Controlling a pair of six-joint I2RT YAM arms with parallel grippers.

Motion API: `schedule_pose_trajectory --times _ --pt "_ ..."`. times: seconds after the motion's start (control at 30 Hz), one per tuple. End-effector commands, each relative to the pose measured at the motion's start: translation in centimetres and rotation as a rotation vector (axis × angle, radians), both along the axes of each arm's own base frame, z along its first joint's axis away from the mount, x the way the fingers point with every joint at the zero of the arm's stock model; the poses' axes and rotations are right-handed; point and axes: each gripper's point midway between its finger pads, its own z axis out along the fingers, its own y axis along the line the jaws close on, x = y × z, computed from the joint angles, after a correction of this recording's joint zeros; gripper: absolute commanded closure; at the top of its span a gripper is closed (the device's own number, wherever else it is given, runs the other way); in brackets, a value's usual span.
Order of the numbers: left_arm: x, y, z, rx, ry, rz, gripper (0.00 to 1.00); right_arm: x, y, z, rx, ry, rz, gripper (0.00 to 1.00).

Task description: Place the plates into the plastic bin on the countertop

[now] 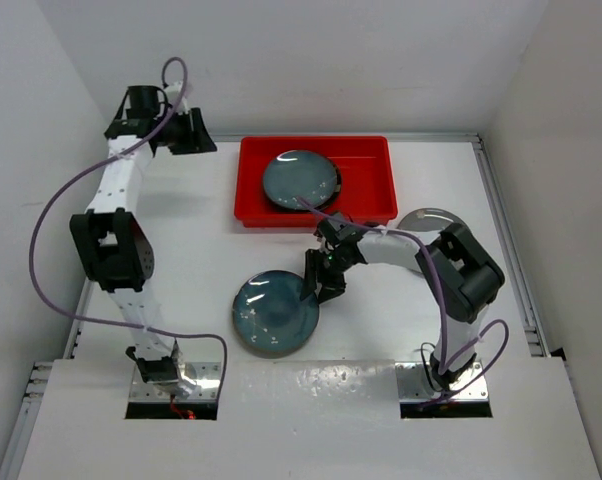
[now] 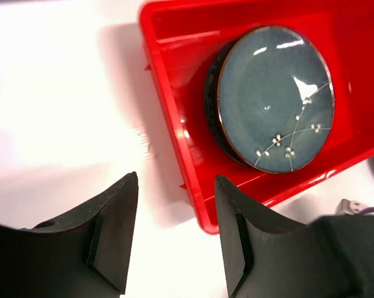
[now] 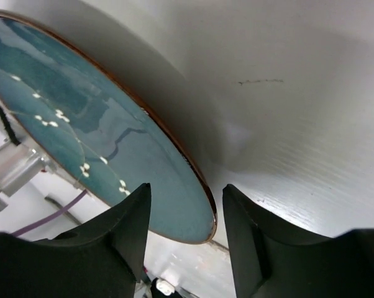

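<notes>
The glossy teal round plate (image 1: 271, 312) lay on the white countertop (image 1: 201, 230), its rim between the part-open, unclamped jaws of the right gripper (image 1: 321, 288); a shallow bite could have let it slip. Beyond, the shallow red rectangular plastic bin (image 1: 251, 190) held a second teal plate (image 1: 299, 178); the left gripper (image 1: 194, 133) hung open, empty.

The right arm (image 1: 463, 268) hides most of a grey plate (image 1: 424, 216) beside the plastic bin (image 1: 366, 175).

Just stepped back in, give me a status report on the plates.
Left gripper open, empty, beside bin. Right gripper open, straddling near plate rim. Far plate in bin. Nothing in the way.
</notes>
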Motion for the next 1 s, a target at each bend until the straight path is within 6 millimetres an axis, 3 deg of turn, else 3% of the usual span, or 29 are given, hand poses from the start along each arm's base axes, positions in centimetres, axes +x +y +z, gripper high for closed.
schedule_pose_trajectory --times 0.0,0.03,0.23,0.33,0.37,0.5,0.63,0.7,0.73,0.77,0.83,0.97 --pt "-1.6 1.6 2.4 -0.014 -0.041 -0.004 0.46 0.9 0.3 0.3 -0.032 -0.033 -0.053 0.51" --pt "-2.0 1.9 3.6 -0.019 -0.065 -0.002 0.46 0.8 0.2 0.3 -0.046 -0.030 -0.057 0.54" --pt "-4.1 3.9 5.6 -0.033 -0.099 0.031 0.44 -1.3 0.1 -0.6 -0.092 -0.078 -0.081 0.68" --pt "-5.0 5.1 6.3 -0.029 -0.113 0.059 0.44 -1.4 0.5 -0.3 -0.099 -0.102 -0.087 0.85" --pt "-5.0 5.8 6.3 -0.028 -0.113 0.073 0.44 -1.3 0.6 -0.2 -0.105 -0.106 -0.088 0.98" --pt "-5.4 6.8 7.3 -0.028 -0.135 0.091 0.43 -1.2 1.3 0.7 -0.052 -0.150 -0.018 1.00" --pt "-5.8 8.2 7.8 -0.034 -0.147 0.115 0.42 -0.6 4.0 4.6 0.148 -0.265 0.085 1.00" --pt "-6.0 9.1 7.4 -0.040 -0.138 0.132 0.42 0.0 5.3 7.1 0.237 -0.320 0.126 1.00" --pt "-6.1 9.7 7.5 -0.046 -0.140 0.139 0.42 -0.8 6.0 8.4 0.295 -0.309 0.173 1.00" --pt "-5.9 9.7 7.1 -0.048 -0.131 0.139 0.42 0.0 7.1 10.7 0.354 -0.362 0.201 1.00" --pt "-6.2 10.5 6.9 -0.062 -0.126 0.147 0.42 -0.3 8.5 13.9 0.461 -0.366 0.258 1.00" --pt "-6.4 10.7 6.8 -0.071 -0.119 0.149 0.42 0.0 10.0 17.8 0.558 -0.406 0.294 1.00"
